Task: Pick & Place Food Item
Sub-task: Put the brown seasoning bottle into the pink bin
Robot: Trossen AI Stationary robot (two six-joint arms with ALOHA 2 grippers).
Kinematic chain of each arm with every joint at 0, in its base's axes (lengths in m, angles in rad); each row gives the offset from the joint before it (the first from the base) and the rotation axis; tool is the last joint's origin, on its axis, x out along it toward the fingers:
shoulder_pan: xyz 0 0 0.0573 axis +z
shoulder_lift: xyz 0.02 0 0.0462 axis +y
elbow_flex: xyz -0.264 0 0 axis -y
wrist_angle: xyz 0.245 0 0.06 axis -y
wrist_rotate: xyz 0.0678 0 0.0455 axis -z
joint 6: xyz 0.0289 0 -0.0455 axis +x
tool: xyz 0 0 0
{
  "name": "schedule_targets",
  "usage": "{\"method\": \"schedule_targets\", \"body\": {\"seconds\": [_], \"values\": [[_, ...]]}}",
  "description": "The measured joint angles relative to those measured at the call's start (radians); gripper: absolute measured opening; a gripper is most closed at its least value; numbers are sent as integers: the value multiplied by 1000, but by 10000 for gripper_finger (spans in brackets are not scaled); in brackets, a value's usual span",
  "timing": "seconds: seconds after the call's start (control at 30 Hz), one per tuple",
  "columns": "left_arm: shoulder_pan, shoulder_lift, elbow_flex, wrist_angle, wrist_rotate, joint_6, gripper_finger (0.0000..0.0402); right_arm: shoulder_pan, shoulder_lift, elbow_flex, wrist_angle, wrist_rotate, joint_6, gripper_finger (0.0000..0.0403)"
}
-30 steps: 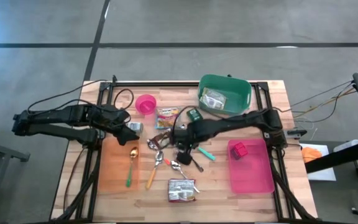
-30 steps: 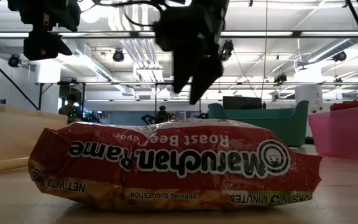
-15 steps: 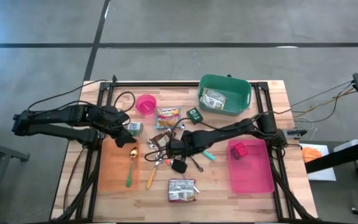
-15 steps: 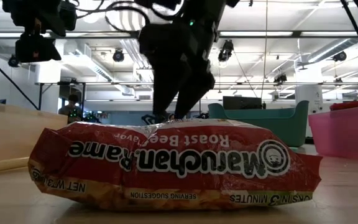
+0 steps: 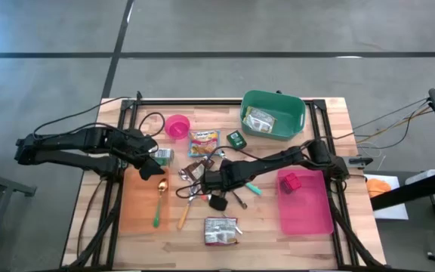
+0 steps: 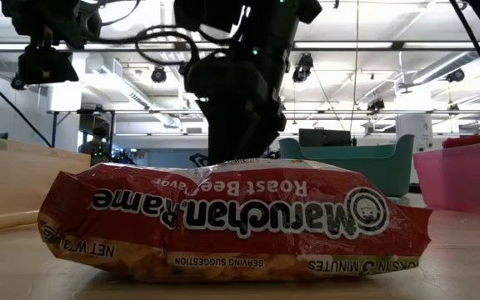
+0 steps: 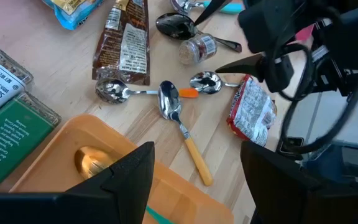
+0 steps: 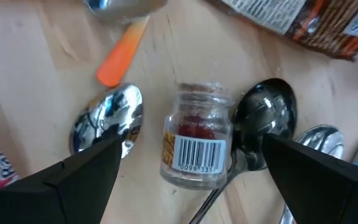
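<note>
A small clear spice jar [image 8: 194,149] with red contents and a barcode label lies on its side on the wooden table among spoons. My right gripper [image 8: 192,143] is open just above it, one finger on either side, touching nothing. In the high view it [image 5: 206,183] is at the table's middle. A red ramen packet [image 5: 221,230] lies flat near the front edge. A brown packet [image 7: 124,46] lies beside the jar [image 7: 196,48]. My left gripper [image 7: 196,149] waits open over the orange tray [image 5: 138,204] at the left.
Several spoons [image 8: 107,124] lie around the jar. A green bin [image 5: 273,113] holding a packet stands at the back. A pink tray [image 5: 305,200] with a red item is on the right. A pink bowl [image 5: 177,125], a snack pack [image 5: 202,141] and a green box [image 7: 11,134] lie farther left.
My right gripper has come down and gone a little toward the table's left edge, onto the spot above the spice jar, staying open. In the low view it has sunk behind the ramen packet. Nothing on the table has moved.
</note>
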Motion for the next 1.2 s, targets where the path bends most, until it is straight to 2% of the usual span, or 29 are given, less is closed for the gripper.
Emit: {"method": "schedule_targets", "body": {"seconds": [0.17, 0.27, 0.63, 1.07, 1.2], "values": [[0, 0, 0, 0, 0, 0, 241, 0, 29, 0, 1, 1, -3, 383], [0, 0, 0, -1, 0, 6, 241, 1, 29, 0, 1, 15, -2, 364], [0, 0, 0, -7, 0, 16, 241, 0, 33, 1, -4, 19, -24, 167], [0, 0, 0, -6, 0, 18, 241, 0, 24, 2, -15, 19, -26, 159], [0, 0, 0, -6, 0, 18, 241, -1, -3, 1, -17, 13, -30, 120]]}}
